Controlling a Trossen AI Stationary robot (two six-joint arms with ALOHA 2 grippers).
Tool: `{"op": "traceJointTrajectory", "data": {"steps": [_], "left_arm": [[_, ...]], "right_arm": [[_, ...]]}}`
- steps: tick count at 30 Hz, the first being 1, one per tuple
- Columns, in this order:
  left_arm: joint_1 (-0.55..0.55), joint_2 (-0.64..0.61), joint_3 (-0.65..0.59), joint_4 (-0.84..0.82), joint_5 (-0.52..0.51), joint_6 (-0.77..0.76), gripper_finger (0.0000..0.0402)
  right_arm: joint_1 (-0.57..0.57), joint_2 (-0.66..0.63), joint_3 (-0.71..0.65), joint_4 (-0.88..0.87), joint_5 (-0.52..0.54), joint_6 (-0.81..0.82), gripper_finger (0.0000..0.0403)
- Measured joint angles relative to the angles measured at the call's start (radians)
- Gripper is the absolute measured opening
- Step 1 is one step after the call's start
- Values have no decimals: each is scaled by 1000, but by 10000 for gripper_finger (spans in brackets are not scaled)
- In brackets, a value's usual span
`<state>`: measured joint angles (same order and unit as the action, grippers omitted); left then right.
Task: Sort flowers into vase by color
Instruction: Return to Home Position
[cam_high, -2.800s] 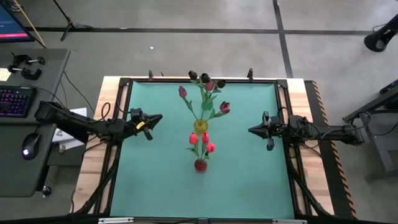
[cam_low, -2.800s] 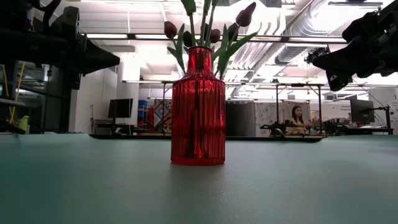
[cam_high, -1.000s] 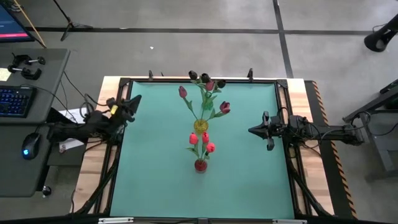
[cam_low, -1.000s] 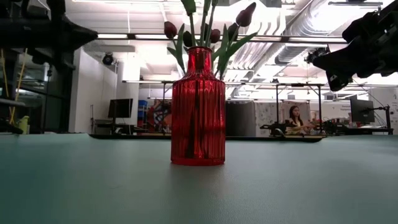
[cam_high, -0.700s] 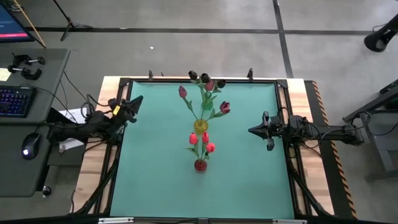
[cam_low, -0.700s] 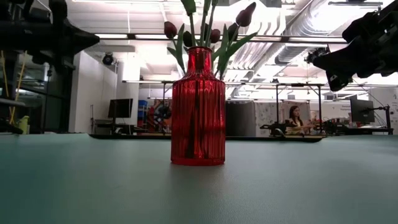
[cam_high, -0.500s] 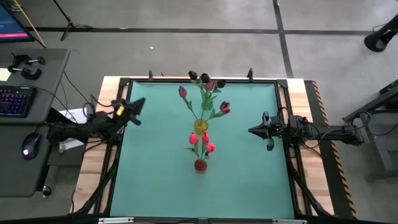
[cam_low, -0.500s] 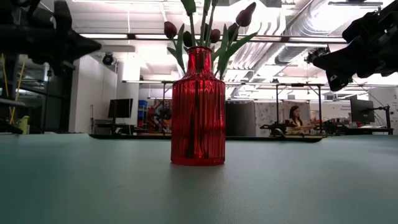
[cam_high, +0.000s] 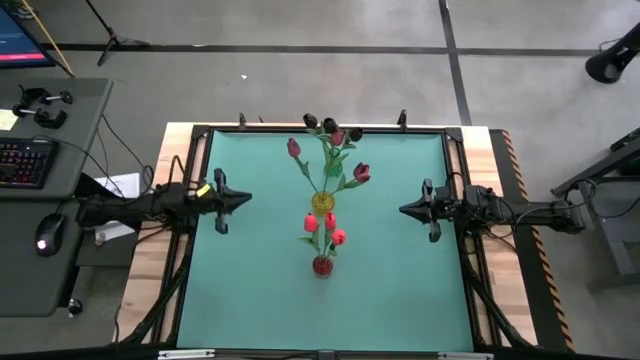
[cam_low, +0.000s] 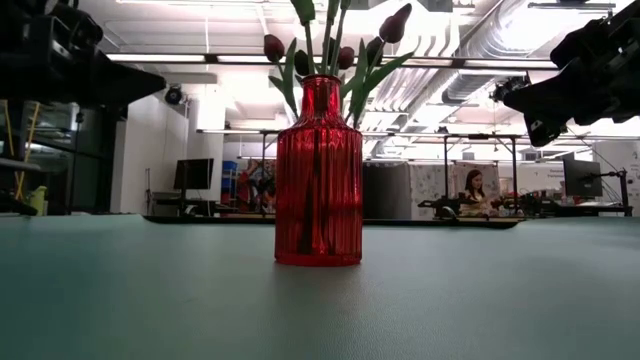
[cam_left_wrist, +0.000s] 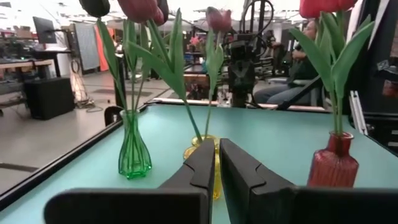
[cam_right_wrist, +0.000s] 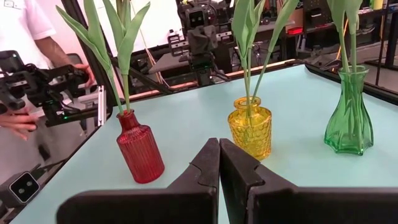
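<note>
Three vases stand in a row down the table's middle. The red vase (cam_high: 322, 265) holds red-pink tulips (cam_high: 329, 220). The yellow vase (cam_high: 322, 201) holds crimson tulips (cam_high: 361, 172). The green vase (cam_right_wrist: 349, 115), nearest the far edge, holds near-black tulips (cam_high: 329, 125). All stems stand in the vase necks. My left gripper (cam_high: 235, 200) hovers shut at the table's left edge, pointing at the yellow vase (cam_left_wrist: 205, 149). My right gripper (cam_high: 403, 210) hovers shut at the right side, pointing at the same row. Neither holds anything.
Bare green mat lies on both sides of the vase row. A black frame (cam_high: 190, 230) runs round the table. In the right wrist view a person (cam_right_wrist: 25, 37) stands beyond the table's left side, with a hand on a control rig.
My left arm has shifted a little along the table's left edge toward the near edge. It has turned from pointing slantwise at the far edge to pointing level at the vase row. The right arm, vases and flowers have kept still.
</note>
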<state>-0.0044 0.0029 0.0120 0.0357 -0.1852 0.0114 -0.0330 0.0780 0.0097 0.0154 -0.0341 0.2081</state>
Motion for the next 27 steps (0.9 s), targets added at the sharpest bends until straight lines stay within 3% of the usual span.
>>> {"op": "traceJointTrajectory", "data": {"steps": [27], "left_arm": [[-26, 5, 0, 5, 0, 19, 13]], "right_arm": [[0, 0, 0, -1, 0, 0, 0]]}}
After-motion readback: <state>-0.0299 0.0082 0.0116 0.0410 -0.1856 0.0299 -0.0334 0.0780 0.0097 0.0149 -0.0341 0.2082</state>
